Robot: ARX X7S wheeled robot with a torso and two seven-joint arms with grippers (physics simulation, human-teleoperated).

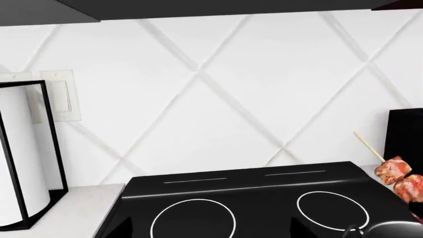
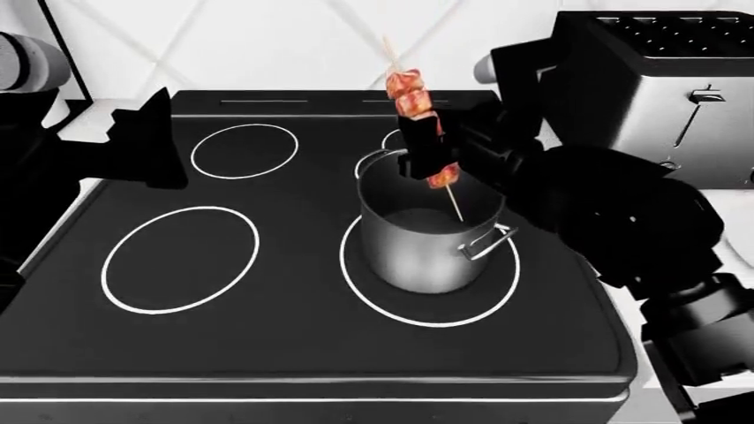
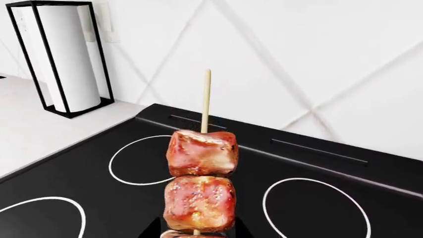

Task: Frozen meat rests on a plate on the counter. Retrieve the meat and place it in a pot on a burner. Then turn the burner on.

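Head view. Black glass cooktop (image 2: 295,327), glossy, flat, with thin white circle outlines. The pot (image 2: 426,238), a brushed-steel cylinder with a small loop handle on its right side, stands on the near-right burner (image 2: 359,291); the ring shows round the front and sides of the pot's base. The right pincer (image 2: 426,146), matte black, is closed on the meat (image 2: 415,104) at the middle of the kebab, directly above the pot mouth. The kebab stands nearly upright, slightly tilted: two glossy reddish chunks show above the fingers, one below, and the pale skewer tip reaches down inside the pot rim. The left pincer (image 2: 147,146) hangs over the far-left part of the cooktop, well apart from the pot; whether its jaws are parted cannot be told. Boxy chrome toaster (image 2: 672,88) at far right, close behind the right arm. The near-left and far-left rings are unoccupied.

Left wrist view. White wall with diagonal raised ribs; two far rings of the cooktop; a paper-towel roll in a black wire frame (image 1: 23,158) on the white bench (image 1: 73,208) to the left of the cooktop. The kebab's top chunks and skewer end show at the frame edge. The left pincer's fingertips show at the bottom edge.

Right wrist view. Two rough, seared, squarish chunks on the pale, smooth skewer, upright above the cooktop; the fingers are barely visible below them.
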